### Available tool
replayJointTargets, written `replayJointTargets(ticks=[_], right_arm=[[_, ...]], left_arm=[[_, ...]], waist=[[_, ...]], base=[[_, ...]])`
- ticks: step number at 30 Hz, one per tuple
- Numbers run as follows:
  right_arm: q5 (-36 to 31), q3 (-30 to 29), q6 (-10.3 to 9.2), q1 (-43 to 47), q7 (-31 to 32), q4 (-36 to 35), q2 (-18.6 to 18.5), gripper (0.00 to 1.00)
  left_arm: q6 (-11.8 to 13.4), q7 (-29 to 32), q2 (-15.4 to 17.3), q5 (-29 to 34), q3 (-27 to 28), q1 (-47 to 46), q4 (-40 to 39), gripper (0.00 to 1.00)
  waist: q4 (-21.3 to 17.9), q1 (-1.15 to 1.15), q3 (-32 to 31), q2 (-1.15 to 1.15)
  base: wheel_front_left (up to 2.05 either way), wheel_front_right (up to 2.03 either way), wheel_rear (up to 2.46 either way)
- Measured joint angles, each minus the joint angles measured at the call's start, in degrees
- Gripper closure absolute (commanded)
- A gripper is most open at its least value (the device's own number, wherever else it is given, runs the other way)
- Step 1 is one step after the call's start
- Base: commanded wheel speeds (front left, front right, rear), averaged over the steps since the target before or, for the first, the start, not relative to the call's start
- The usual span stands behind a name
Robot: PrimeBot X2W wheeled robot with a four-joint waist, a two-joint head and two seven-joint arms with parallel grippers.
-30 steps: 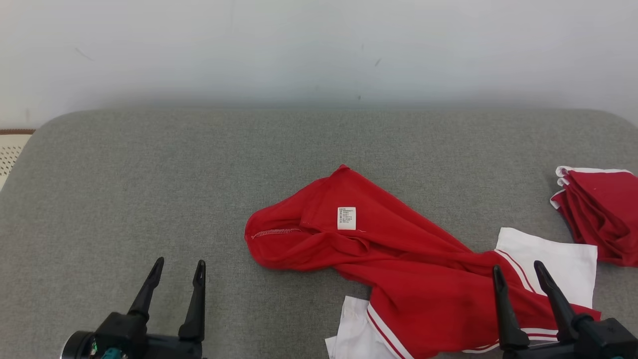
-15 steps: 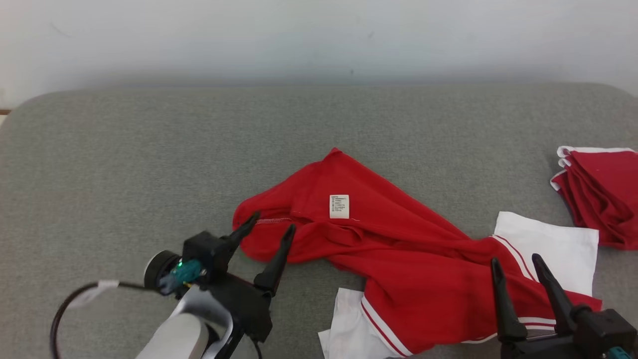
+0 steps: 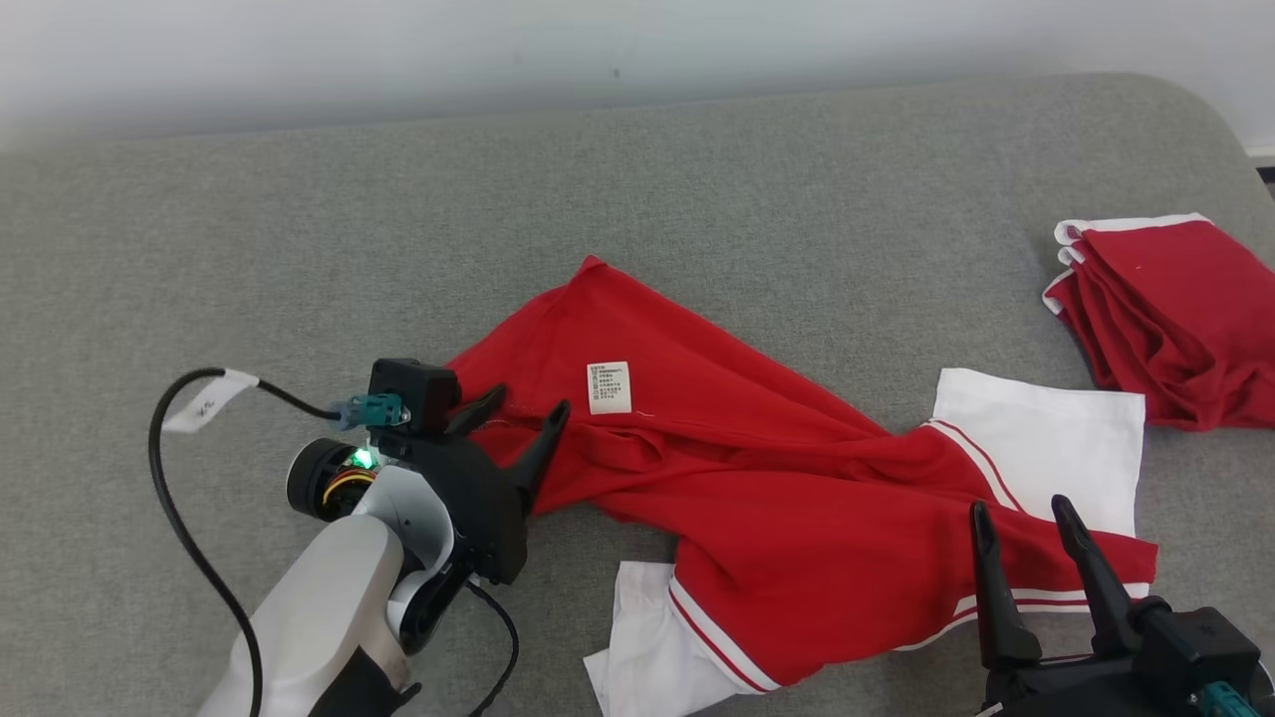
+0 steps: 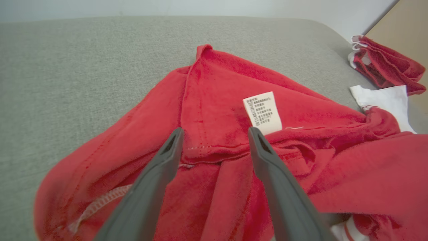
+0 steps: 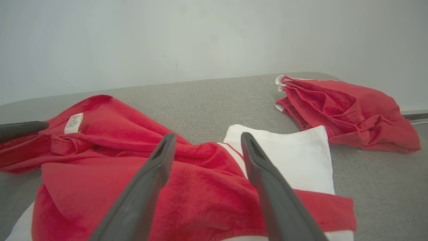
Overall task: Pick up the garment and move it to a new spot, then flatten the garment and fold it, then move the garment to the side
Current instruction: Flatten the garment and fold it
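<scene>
The garment is a red shirt with white sleeves, lying crumpled and inside out on the grey cushion, its white care label facing up. My left gripper is open at the shirt's left end, its fingers straddling the stitched hem. In the left wrist view the left gripper stands over a red fold of the garment, just below the label. My right gripper is open near the front right, over the garment's striped edge. In the right wrist view the right gripper is above red cloth and a white sleeve.
A second red garment, folded with white trim, lies at the far right near the cushion's edge; it also appears in the right wrist view. A black cable loops beside my left arm. A pale wall runs along the back.
My left arm has reached forward and right from the front left to the shirt's hem end. The head camera has tilted and turned, shifting the whole picture. The right gripper has moved down a little.
</scene>
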Motion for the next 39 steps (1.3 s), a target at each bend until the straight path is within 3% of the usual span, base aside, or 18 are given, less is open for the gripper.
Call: replayJointTargets(ticks=[11, 12, 13, 14, 15, 16, 22, 28, 39], right_arm=[[0.02, -0.25, 0.0, -0.93, -0.8, 1.0, 0.41, 0.0], [0.08, -0.41, 0.0, -0.97, -0.8, 1.11, 0.43, 0.0], [0.08, -0.56, 0.0, -0.99, -0.82, 1.14, 0.43, 0.0], [0.09, -0.73, 0.0, -1.02, -0.83, 1.18, 0.44, 0.0], [0.09, -0.89, 0.0, -1.05, -0.83, 1.2, 0.44, 0.0], [0.09, -1.13, 0.0, -1.11, -0.83, 1.19, 0.45, 0.0], [0.92, -3.94, 0.0, -2.46, 0.2, 1.56, -0.29, 0.0], [3.61, -5.98, 0.0, -7.42, 3.68, 3.47, -5.32, 0.0], [12.4, -4.87, 0.0, -16.69, 6.04, 19.38, -13.52, 0.0]], left_arm=[[-0.22, 0.19, -1.24, -0.92, -0.35, -4.06, 8.26, 0.01], [-0.23, 0.18, -1.26, -0.92, -0.37, -4.21, 8.68, 0.13], [-0.27, 0.27, -1.31, -0.93, -0.48, -4.35, 9.2, 0.5], [-0.49, 0.34, -1.36, -0.93, -0.75, -4.42, 9.55, 0.6], [-0.55, 0.34, -1.42, -0.91, -1.19, -4.49, 9.76, 0.92], [-0.63, 0.33, -1.45, -0.9, -1.53, -4.59, 9.85, 1.0], [-0.9, -1.34, -1.38, -0.1, -2.6, -5.81, 9.35, 1.0], [-0.42, -1.27, 0.48, -0.05, -1.98, -7.05, 7.51, 1.0], [0.53, -0.26, 2.7, -0.12, -1.89, -7.59, 4.7, 1.0]], waist=[[-0.97, -0.01, 1.33, 0.0], [-0.92, -0.01, 1.37, 0.0], [-0.86, -0.01, 1.41, 0.0], [-0.79, -0.01, 1.46, 0.0], [-0.72, -0.01, 1.48, 0.0], [-0.68, -0.01, 1.52, 0.0], [-0.58, -0.01, 1.79, 0.0], [-1.07, -0.01, 2.49, 0.0], [0.04, -0.01, 3.79, 0.0]], base=[[0.0, 0.0, 0.0], [0.0, 0.0, 0.0], [0.0, 0.0, 0.0], [0.0, 0.0, 0.0], [0.0, 0.0, 0.0], [0.0, 0.0, 0.0], [0.0, 0.0, 0.0], [0.0, 0.0, 0.0], [0.0, 0.0, 0.0]])
